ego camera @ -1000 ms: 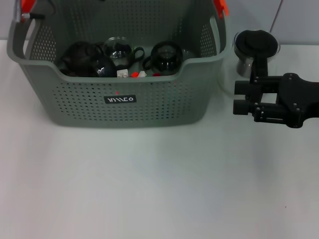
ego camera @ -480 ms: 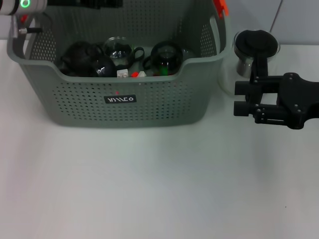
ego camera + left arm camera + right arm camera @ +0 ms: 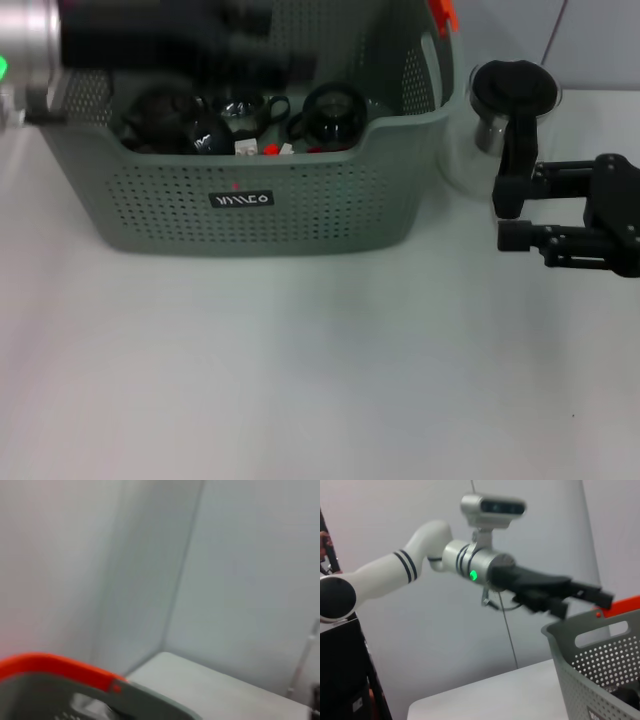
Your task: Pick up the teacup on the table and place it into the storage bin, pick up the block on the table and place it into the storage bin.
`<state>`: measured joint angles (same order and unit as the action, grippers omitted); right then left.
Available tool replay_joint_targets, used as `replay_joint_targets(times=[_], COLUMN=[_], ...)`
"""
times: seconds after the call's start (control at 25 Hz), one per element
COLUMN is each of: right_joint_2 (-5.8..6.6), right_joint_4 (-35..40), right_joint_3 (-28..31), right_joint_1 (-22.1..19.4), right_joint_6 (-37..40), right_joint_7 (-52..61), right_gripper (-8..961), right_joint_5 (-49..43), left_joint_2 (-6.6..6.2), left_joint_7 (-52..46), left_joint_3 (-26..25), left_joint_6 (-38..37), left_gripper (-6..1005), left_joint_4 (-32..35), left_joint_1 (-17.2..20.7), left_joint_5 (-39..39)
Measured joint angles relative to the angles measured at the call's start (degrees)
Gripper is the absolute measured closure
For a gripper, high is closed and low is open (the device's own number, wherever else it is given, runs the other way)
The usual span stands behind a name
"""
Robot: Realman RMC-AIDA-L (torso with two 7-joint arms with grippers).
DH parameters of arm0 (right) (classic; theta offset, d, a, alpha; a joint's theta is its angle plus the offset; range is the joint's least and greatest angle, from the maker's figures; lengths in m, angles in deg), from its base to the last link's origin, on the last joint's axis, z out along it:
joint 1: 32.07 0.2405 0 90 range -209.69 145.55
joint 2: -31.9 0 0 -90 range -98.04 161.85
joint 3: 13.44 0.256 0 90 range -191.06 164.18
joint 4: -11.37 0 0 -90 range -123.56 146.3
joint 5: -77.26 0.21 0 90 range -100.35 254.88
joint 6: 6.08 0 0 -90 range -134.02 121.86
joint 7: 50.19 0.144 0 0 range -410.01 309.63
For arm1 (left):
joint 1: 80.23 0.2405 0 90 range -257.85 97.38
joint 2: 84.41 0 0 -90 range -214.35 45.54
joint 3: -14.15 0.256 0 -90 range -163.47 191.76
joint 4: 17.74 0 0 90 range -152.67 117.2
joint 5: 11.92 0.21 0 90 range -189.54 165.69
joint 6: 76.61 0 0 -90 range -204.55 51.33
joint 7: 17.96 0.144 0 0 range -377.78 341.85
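Storage bin (image 3: pixel 142 700): grey rim with orange-red handle top (image 3: pixel 55 667) seen close at the frame's edge. White table (image 3: pixel 220 690) beyond it. Pale walls (image 3: pixel 250 570) meeting in a corner.

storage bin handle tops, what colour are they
Orange-red on the storage bin, clearest in the left wrist view.

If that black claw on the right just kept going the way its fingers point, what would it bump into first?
The right gripper points leftward across the table, toward the storage bin. Its near side wall by the corner looks like the first thing in line, though depth is hard to judge; it might pass just in front.
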<state>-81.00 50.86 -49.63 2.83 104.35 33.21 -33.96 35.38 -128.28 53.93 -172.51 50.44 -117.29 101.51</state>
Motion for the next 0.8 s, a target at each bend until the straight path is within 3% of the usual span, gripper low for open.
replay_joint_targets(times=[0.36,0.44,0.8], right_joint_2=[-0.37,-0.51,-1.67], right_joint_4=[-0.1,-0.1,-0.2], right_joint_3=[-3.3,-4.8,-12.2], right_joint_1=[-0.1,-0.1,1.1], right_joint_6=[0.0,-0.6,-6.1], right_joint_7=[-0.2,-0.6,-1.5], right_gripper=[376,376,343], right_joint_5=[-0.2,-0.3,-0.7], left_joint_2=[2.7,3.84,4.3], left_joint_7=[12.3,15.2,16.1], left_joint_3=[-5.1,-5.8,-8.2], left_joint_6=[-12.0,-15.5,-16.3], left_gripper=[47,46,43], left_joint_4=[-4.4,-4.6,-6.7], left_joint_1=[8.2,11.4,13.6], left_joint_5=[-0.1,0.4,5.2])
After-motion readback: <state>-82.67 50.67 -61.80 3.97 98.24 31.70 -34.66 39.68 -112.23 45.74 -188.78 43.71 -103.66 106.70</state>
